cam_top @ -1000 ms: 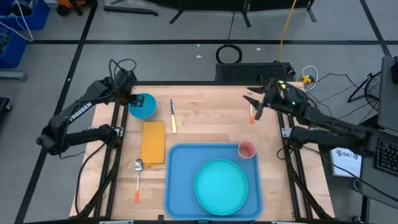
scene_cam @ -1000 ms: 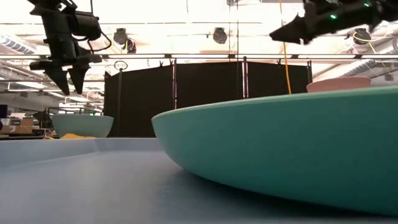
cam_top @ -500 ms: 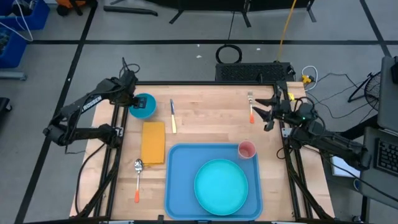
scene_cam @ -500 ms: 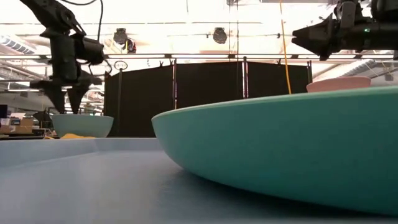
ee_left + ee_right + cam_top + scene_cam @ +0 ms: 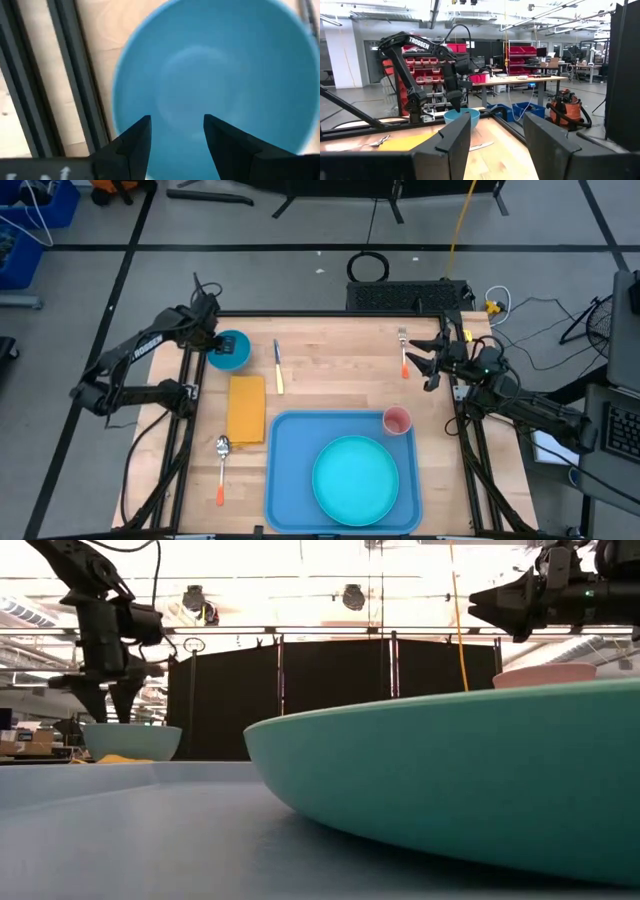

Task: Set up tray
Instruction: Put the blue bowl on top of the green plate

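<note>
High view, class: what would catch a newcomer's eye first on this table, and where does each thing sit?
The big blue tray fills the table's near middle, with the round turquoise plate lying on it and a small pink cup at its far right corner. At the far left, the left claw hangs open over a blue bowl. The right claw, open and empty, hovers by the table's right edge.

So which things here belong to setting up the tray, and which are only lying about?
For the job: tray, plate, pink cup, blue bowl under the open left gripper, napkin, spoon, fork, knife.
Lying about: cable coil.
</note>
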